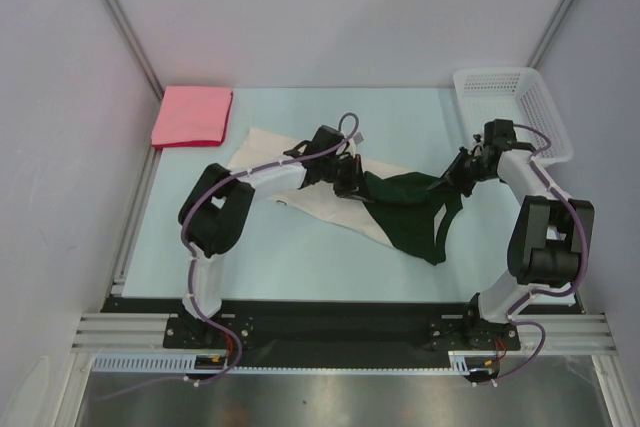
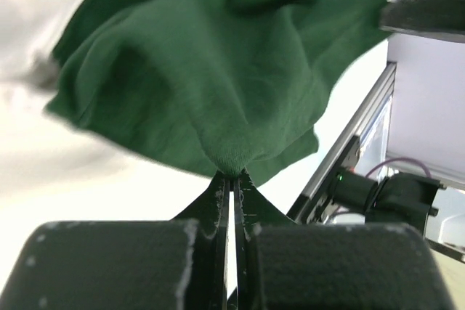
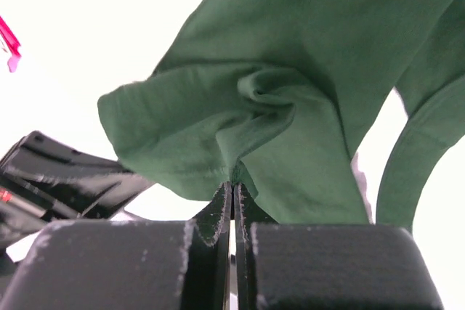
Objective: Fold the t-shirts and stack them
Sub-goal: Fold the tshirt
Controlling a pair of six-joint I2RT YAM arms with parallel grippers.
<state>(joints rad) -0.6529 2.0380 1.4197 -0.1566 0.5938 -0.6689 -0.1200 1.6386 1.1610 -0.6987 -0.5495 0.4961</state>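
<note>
A cream-and-dark-green t-shirt (image 1: 400,217) lies crumpled across the middle of the table, its cream body (image 1: 300,197) to the left and its dark green part (image 2: 196,78) (image 3: 290,92) hanging between the two arms. My left gripper (image 1: 350,185) (image 2: 233,176) is shut on a pinch of the green cloth. My right gripper (image 1: 452,179) (image 3: 233,185) is shut on another fold of the same green cloth. A pink-red t-shirt (image 1: 192,115) lies folded square at the back left corner, apart from both grippers. Any lettering on the cream shirt is hidden.
A white mesh basket (image 1: 512,107) stands at the back right corner, just behind my right arm. Grey walls close in the left, right and back sides. A metal rail (image 1: 340,332) runs along the near edge by the arm bases.
</note>
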